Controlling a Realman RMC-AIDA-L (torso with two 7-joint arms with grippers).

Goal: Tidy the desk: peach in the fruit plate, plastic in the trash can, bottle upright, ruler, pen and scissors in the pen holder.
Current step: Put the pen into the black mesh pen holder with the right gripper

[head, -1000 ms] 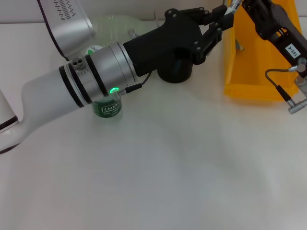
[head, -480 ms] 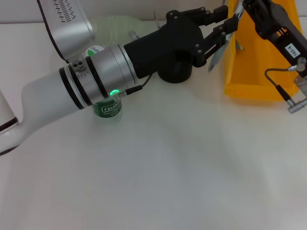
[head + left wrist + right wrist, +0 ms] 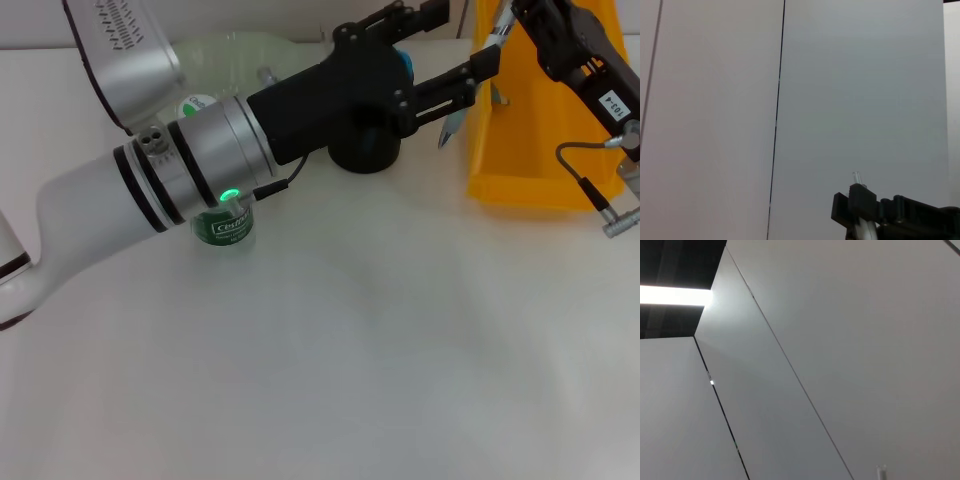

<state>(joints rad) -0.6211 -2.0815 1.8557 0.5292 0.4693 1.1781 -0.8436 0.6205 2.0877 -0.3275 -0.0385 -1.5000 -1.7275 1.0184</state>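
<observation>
Plainly, the big silver and white left arm (image 3: 120,200) is stretching across the pale table (image 3: 350,350) from the near left toward the far right. It is hiding part of the clear round fruit plate behind it. The yellow plastic trash can (image 3: 520,150) is standing at the far right, and the black right arm (image 3: 575,50) is hanging over it. A white tag (image 3: 612,103) on that arm is showing digits that end in "-4"; the rest is not reading clearly. The right gripper (image 3: 498,28) is outside the head view, and whether it is gripping anything cannot be told.

The black cylindrical pen holder (image 3: 365,155) is standing just under the left wrist. The small green bottle (image 3: 227,225) is standing upright beneath the forearm, its label reading roughly "C'estbon". A green light (image 3: 229,194) is glowing on the wrist above it.

The black left gripper (image 3: 467,38) is hovering past the holder with its jaws spread wide. A blue object (image 3: 403,60) is peeking out at its palm, and a thin grey strip (image 3: 449,122) is hanging below the lower finger.

Compared with a second ago, the jaws are standing much farther apart, the gripper is sitting at the same height, and the blue object and grey strip are newly showing. The bottle, holder and bin are staying put.
</observation>
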